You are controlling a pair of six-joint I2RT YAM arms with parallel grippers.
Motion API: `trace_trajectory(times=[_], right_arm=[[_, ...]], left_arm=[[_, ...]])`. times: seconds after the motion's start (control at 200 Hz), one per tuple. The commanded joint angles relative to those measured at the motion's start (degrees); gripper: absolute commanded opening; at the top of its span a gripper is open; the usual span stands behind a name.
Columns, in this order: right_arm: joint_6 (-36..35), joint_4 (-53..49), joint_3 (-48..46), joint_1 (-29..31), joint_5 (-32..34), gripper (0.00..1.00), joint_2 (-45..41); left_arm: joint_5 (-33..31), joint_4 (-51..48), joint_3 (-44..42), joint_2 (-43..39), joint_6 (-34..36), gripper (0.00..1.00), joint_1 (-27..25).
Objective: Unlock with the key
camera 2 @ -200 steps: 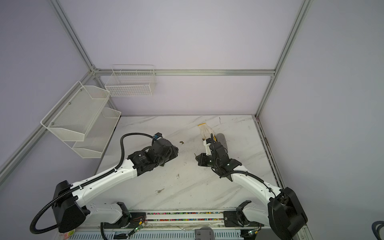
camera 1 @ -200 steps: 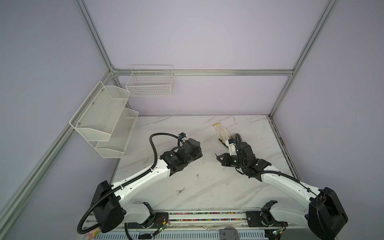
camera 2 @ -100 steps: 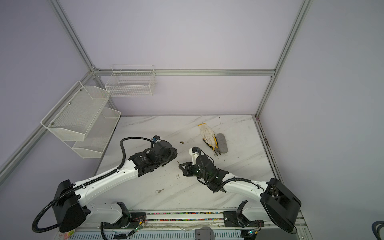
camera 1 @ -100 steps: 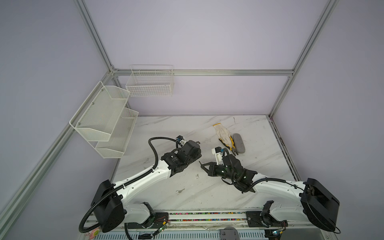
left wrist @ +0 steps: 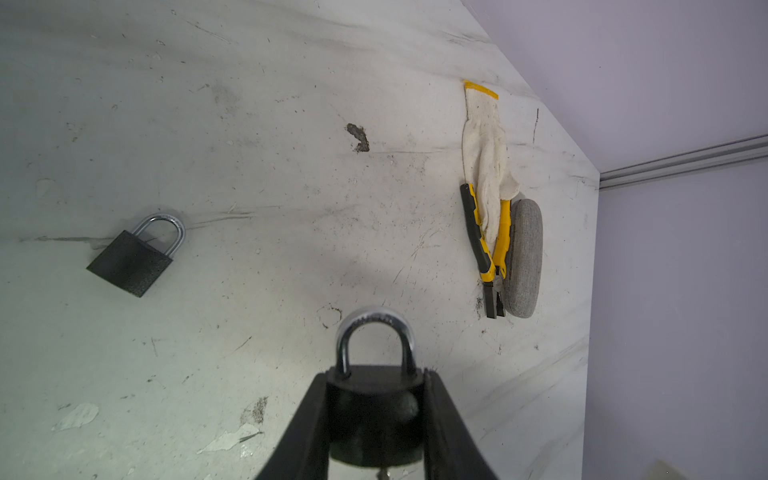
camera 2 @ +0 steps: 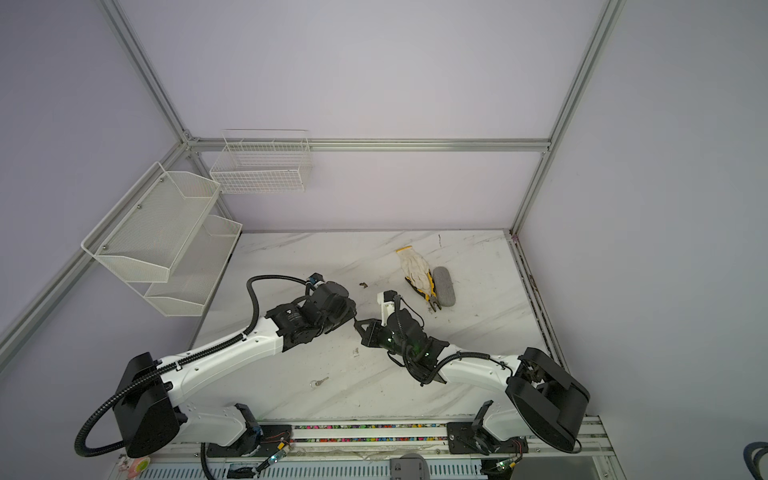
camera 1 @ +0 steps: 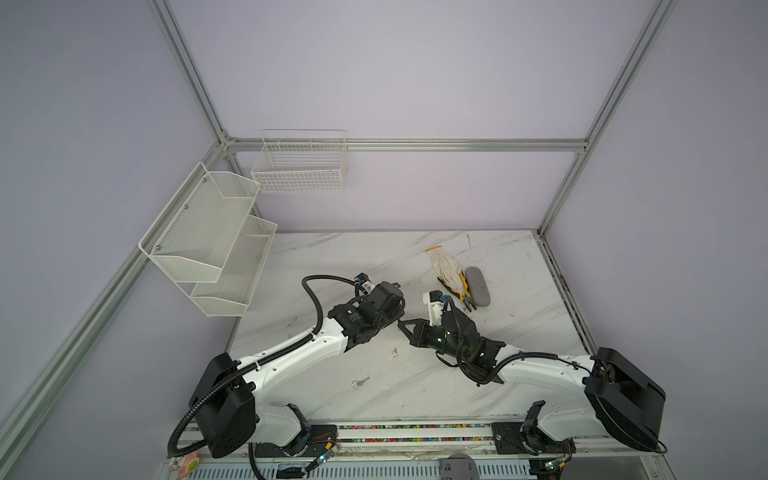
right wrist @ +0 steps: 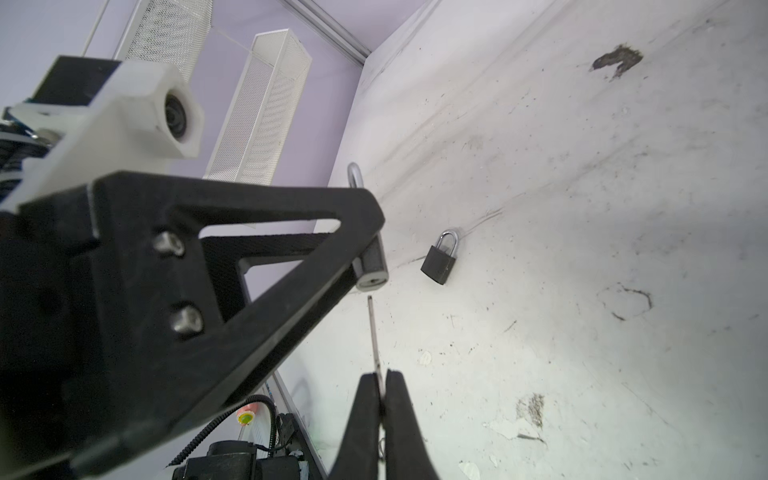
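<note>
Clamping padlock (left wrist: pixel 374 415): left tool (left wrist: pixel 376 376); right tool (right wrist: pixel 380 376) pinching key (right wrist: pixel 372 328) beside keyhole (right wrist: pixel 372 283); wire basket (camera 1: pixel 301 166) well apart.

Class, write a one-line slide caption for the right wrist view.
Right end effector points a key at the padlock gripped by the left end effector.
</note>
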Motion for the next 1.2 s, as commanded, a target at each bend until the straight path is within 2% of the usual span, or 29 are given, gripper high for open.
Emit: trace_trajectory(times=[0.0, 0.52, 0.72, 0.975, 1.195], right_arm=[[0.4, 1.0, 1.3, 0.4, 1.9, 0.0, -0.3], [-0.2, 2.7, 1.7, 0.4, 2.4, 0.0, 0.0], [0.1, 3.1, 1.8, 0.5, 2.2, 0.0, 3.0], [-0.7, 2.0, 2.0, 0.5, 4.0, 0.0, 0.6], [-1.0, 1.5, 2.2, 0.6, 2.3, 0.0, -1.0]], left_arm=[[-1.0, 1.1, 1.1, -0.6, -1.0, 0.0, 0.1], [-0.2, 1.1, 0.8, -0.5, -2.2, 0.0, -0.3], [0.5, 1.8, 0.9, -1.0, -2.7, 0.0, -0.2], [-0.1, 1.7, 0.3, -1.4, -2.7, 0.0, -0.3], [-1.1, 1.6, 0.1, -1.7, -2.6, 0.0, -0.4]])
